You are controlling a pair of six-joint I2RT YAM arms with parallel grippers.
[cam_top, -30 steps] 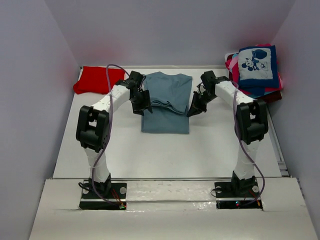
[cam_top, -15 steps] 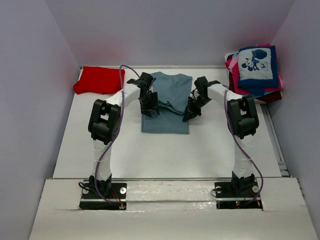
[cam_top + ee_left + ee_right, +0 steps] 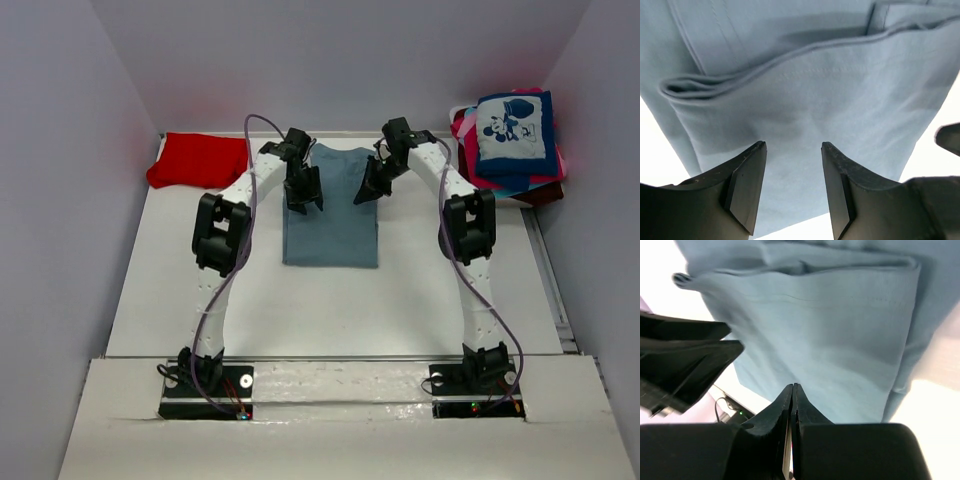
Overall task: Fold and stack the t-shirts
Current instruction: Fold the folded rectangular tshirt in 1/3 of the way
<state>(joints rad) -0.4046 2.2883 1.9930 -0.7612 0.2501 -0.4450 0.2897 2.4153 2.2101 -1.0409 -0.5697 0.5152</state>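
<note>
Red shirt (image 3: 198, 160): folded, parked upper left of the overhead frame, well apart from the action.
Left gripper (image 3: 303, 190): fingers spread, nothing between them, hovering just left of upper centre.
Grey-blue shirt (image 3: 331, 235): dead centre, flat on the table (image 3: 200, 290), folded into a long panel, with a gripper over each side of its far end.
Right gripper (image 3: 368, 188): fingers pressed tight together, no cloth seen pinched.
Stack (image 3: 530, 170): upper right, mouse-print shirt (image 3: 512, 128) on top.
Handling: light, soft, floppy cotton, so the layers will likely slide and sag.
Best hold: probably pinch every layer at both side edges and lift evenly.
</note>
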